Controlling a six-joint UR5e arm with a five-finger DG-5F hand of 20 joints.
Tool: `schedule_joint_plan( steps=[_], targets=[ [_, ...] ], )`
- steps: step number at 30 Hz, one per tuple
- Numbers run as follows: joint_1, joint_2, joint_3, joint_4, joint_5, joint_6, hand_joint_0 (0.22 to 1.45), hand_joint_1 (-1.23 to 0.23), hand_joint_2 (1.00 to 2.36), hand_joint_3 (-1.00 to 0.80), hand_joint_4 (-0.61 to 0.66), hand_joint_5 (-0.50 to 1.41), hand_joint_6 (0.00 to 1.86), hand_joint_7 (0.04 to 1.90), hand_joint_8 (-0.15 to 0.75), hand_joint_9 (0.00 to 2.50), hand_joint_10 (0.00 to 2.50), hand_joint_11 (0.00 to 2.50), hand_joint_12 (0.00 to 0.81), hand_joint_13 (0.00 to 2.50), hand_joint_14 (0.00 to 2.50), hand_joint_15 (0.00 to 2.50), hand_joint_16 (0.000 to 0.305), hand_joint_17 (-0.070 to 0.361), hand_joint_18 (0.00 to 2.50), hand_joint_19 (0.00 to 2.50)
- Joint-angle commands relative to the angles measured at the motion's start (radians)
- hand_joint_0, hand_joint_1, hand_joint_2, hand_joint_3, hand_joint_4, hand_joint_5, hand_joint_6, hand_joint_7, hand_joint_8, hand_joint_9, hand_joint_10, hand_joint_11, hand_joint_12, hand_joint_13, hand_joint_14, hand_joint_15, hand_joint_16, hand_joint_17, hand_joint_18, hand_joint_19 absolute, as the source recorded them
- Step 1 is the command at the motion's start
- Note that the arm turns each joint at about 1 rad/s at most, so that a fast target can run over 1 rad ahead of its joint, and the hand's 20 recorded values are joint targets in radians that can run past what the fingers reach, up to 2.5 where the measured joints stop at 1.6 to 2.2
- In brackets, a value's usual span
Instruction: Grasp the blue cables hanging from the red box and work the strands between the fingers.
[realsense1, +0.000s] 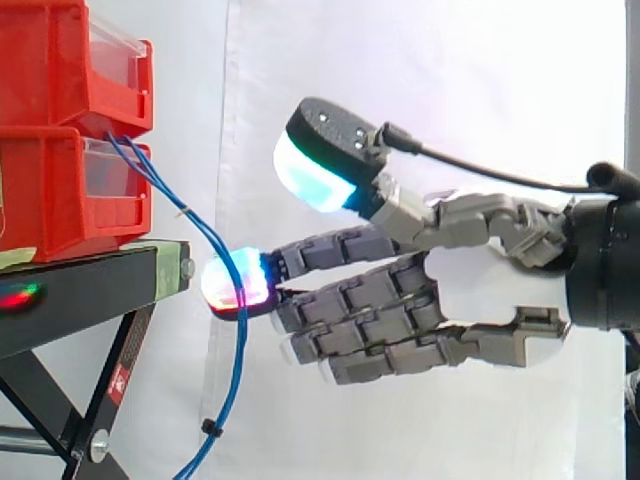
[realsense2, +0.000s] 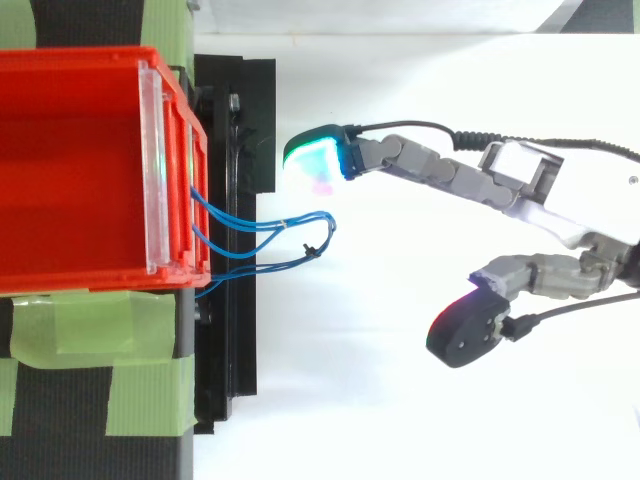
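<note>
1. Here's the robot hand (realsense1: 470, 295), reaching in from the right edge, fingers stretched out nearly straight and thumb lifted well clear: wide open, gripping nothing.
2. One glowing red-and-cyan fingertip (realsense1: 237, 283) sits right against the thin blue cables (realsense1: 243, 345) in the side view. From above, the lit pad (realsense2: 315, 165) shows a gap from the loops (realsense2: 285, 222), so I can't tell if they're touching.
3. The cables leave the front of the red plastic bins and hang down the left of the frame, past the black metal stand (realsense1: 90, 290).
4. The count: two red bins, upper (realsense1: 50, 60) stacked on lower (realsense1: 60, 180); one stand; one small black tie (realsense1: 208, 427) on the strands low down; the strands are too fine to count.
</note>
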Motion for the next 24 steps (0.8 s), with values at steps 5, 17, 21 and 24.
schedule_joint_plan(
  steps=[5,17,21,24],
  targets=[
    [0.000,-0.043,0.027,0.058,0.002,-0.006,0.61,-0.51,1.00,-1.00,0.15,-0.38,0.01,0.69,0.249,0.04,0.00,0.00,0.346,0.00,0.00,0.11,0.067,0.151,0.00,0.05],
    [0.001,-0.044,0.039,0.101,0.030,-0.034,0.61,-0.50,1.00,-1.00,0.15,-0.37,0.01,0.69,0.261,0.07,0.00,0.00,0.346,0.00,0.00,0.11,0.067,0.151,0.00,0.07],
    [0.001,-0.044,0.039,0.111,0.030,-0.055,0.61,-0.50,1.00,-1.00,0.15,-0.37,0.01,0.69,0.263,0.08,0.00,0.00,0.346,0.00,0.00,0.12,0.067,0.150,0.00,0.07],
    [0.000,-0.044,0.039,0.111,0.032,-0.061,0.61,-0.50,1.00,-1.00,0.15,-0.37,0.01,0.69,0.266,0.08,0.00,0.00,0.347,0.01,0.00,0.12,0.067,0.151,0.00,0.07]
  ],
)
